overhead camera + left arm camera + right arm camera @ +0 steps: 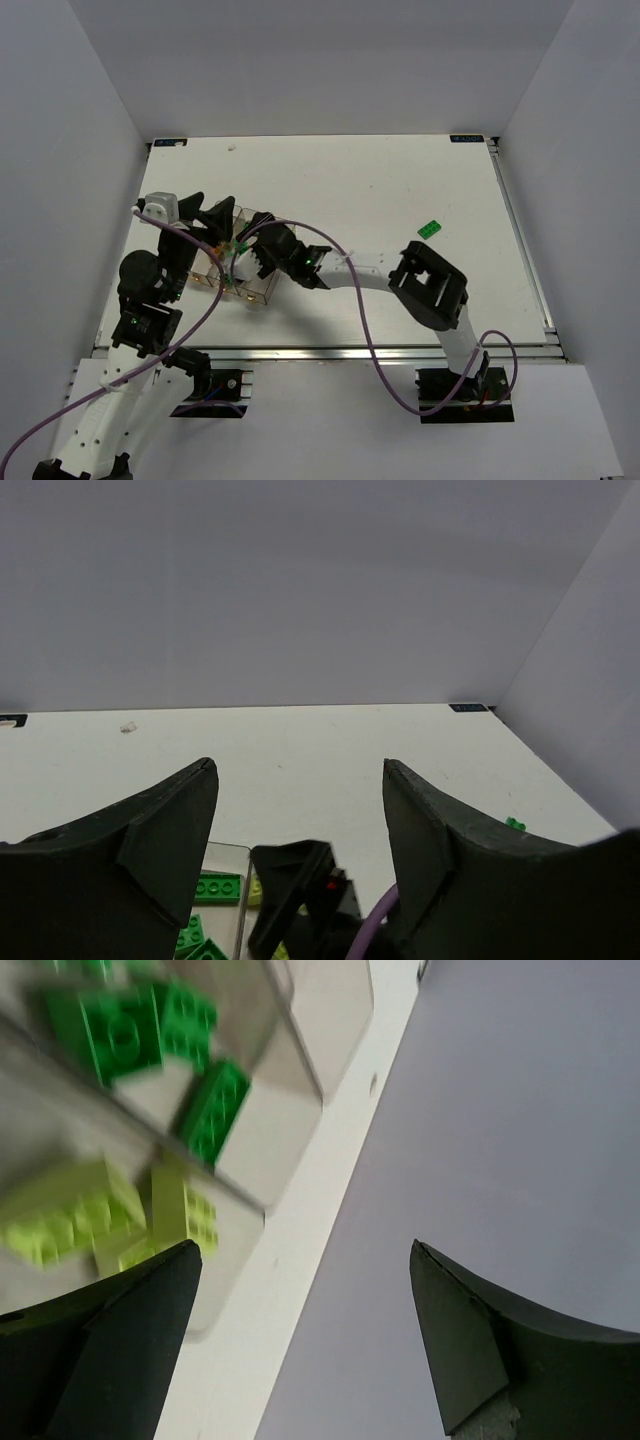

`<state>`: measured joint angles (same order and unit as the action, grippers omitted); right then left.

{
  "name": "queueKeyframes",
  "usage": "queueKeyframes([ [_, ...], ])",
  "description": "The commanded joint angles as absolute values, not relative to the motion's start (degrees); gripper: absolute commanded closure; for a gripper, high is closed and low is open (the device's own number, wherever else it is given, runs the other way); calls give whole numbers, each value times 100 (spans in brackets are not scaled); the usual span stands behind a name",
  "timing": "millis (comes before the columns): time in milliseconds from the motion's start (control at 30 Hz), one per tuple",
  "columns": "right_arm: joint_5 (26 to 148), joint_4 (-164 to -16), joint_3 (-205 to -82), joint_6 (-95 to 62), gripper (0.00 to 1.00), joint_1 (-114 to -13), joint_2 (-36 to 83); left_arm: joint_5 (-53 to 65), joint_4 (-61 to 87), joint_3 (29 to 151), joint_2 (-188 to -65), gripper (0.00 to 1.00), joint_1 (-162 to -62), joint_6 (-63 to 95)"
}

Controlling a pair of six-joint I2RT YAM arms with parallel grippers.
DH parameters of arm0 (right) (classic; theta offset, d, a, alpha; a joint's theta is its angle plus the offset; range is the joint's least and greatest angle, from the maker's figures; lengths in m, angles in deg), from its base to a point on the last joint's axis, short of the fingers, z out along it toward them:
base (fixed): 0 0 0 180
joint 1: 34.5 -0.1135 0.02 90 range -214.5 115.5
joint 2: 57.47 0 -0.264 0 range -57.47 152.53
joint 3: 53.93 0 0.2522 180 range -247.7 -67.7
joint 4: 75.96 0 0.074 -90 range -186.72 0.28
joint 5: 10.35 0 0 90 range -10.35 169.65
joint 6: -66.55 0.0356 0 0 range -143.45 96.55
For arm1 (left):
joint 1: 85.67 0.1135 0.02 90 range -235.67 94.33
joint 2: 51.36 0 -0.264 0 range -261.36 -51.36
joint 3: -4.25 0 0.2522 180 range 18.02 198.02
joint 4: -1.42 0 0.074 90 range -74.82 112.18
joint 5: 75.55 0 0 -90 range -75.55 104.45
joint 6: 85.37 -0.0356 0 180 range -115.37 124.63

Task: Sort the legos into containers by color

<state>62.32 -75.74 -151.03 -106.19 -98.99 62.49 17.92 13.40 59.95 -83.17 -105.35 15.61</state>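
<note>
item 1, surface: flat matte white table (pixel 400 310), with pale walls on three sides. a thin glossy purple cable (pixel 365 340) loops beside the right arm.

item 2, left gripper (pixel 299 766): two matte black wedge-shaped fingers tapering to blunt tips. the jaws stand wide apart and grip nothing. in the overhead view it sits at the left end of the bins.

item 3, right gripper (pixel 305 1246): the same smooth black wedge fingers, jaws spread wide, holding nothing. only wall and table edge show in the gap. in the overhead view it hangs over the right part of the bins, close to the left gripper.

item 4, containers: a row of small clear plastic rectangular bins (pixel 258 290), joined side by side, with see-through walls and rounded corners, left of table centre. one compartment holds bright green studded plastic bricks (pixel 120 1030). the compartment beside it holds lime yellow-green studded bricks (pixel 70 1222). in the right wrist view both groups lie on the left finger's side, outside the gap and slightly blurred. in the left wrist view green bricks lie low, just inside the left finger.

item 5, stray piece: one small flat green brick (pixel 430 228) lies on the bare table. it is well apart from both grippers and the bins, to the right and farther back.
</note>
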Motion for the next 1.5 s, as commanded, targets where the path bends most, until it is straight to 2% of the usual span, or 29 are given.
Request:
queueKeyframes([
  [0,5803,-7239,-14681,-10336,11,-9612,5592,1683,1254,5959,-8239,24,-10588,1518],
  [167,5775,-8440,-14530,-9072,11,-8876,5047,1691,1263,5950,-8247,23,-10711,1456],
  [233,5986,-8873,-14644,-7951,11,-8497,4775,1674,1263,5950,-8256,24,-10746,1447],
  [367,6986,-9858,-14724,-6364,11,-6936,4301,1630,1289,5985,-8317,24,-10791,1456],
  [500,8908,-10981,-14943,-5440,11,-5404,4088,1542,1307,6012,-8344,24,-10817,1509],
  [567,9351,-11326,-15250,-5107,10,-4659,4236,1507,1307,6029,-8344,24,-10835,1535],
  [667,9625,-12143,-15715,-5105,11,-4111,4579,1472,1307,6038,-8318,24,-10843,1553],
  [733,9626,-12224,-15787,-4930,11,-3943,4711,1472,1307,6038,-8309,24,-10852,1561],
  [867,8707,-12137,-15936,-3640,11,-3775,4949,1498,1324,6047,-8300,24,-10878,1544],
  [1133,8123,-11881,-15313,-1618,10,-3775,4932,1489,1333,6047,-8265,24,-10931,1526],
  [1467,7597,-11715,-14549,-632,11,-3872,4738,1498,1342,6055,-8195,23,-10940,1517],
])
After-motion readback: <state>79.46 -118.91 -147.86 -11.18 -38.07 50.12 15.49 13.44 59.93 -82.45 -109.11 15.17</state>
